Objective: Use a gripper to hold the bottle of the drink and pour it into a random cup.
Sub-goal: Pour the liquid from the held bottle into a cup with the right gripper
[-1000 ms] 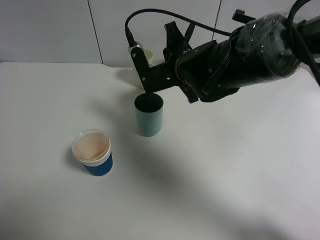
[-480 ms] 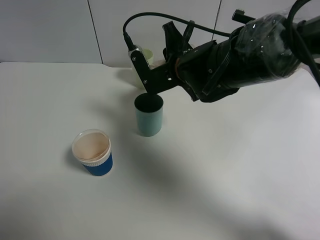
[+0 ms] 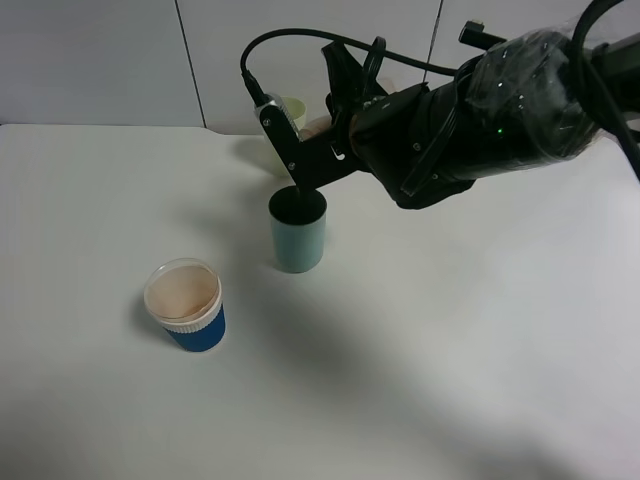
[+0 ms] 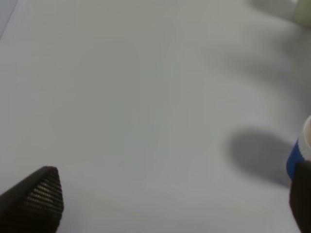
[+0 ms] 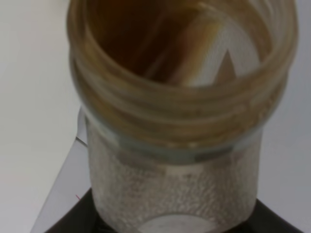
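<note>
My right gripper (image 3: 305,150) reaches across the middle and hangs just above the rim of a teal cup (image 3: 297,232). It is shut on the bottle of the drink. In the exterior view only a pinkish bit of the bottle (image 3: 316,126) shows between the dark fingers. In the right wrist view the bottle (image 5: 180,111) fills the frame: clear, with a wide capless neck and brown liquid inside. Dark fingers (image 5: 80,218) grip its body. My left gripper (image 4: 167,204) is open and empty over bare table.
A blue cup with a white rim (image 3: 185,305) stands front left of the teal cup; its edge shows in the left wrist view (image 4: 297,153). A pale cup (image 3: 292,108) stands behind the gripper near the wall. The white table (image 3: 450,350) stretches right and forward.
My right gripper has turned slightly further with the bottle above the teal cup. The cups have not moved.
</note>
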Available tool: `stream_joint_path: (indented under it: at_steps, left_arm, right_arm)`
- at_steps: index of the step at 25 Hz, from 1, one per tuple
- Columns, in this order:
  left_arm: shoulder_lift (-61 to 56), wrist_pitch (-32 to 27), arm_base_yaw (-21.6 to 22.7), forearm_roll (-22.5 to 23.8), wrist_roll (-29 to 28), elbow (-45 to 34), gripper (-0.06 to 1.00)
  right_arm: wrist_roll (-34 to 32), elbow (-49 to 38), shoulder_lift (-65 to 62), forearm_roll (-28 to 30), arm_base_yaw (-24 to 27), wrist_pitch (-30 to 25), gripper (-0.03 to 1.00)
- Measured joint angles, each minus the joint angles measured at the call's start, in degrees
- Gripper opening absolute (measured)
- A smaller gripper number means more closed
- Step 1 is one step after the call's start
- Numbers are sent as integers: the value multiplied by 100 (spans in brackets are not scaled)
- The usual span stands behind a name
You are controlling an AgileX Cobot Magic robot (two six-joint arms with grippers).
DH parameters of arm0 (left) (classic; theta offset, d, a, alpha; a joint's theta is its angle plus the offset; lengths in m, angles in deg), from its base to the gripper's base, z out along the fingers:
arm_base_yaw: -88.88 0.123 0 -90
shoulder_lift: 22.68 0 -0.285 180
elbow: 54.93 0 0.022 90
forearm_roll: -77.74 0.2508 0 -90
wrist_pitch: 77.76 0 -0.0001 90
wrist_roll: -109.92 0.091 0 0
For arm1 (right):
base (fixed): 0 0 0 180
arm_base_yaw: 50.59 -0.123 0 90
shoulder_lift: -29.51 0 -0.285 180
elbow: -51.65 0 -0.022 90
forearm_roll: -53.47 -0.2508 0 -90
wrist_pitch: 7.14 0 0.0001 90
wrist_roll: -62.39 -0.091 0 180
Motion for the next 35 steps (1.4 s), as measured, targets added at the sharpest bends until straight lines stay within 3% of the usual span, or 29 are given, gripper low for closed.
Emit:
stream_joint_path:
  at_steps: [35]
  left_arm:
    - [0,0,0,0,0,0,93]
  right_arm:
    - [778,0,0,85,-172,-36,37]
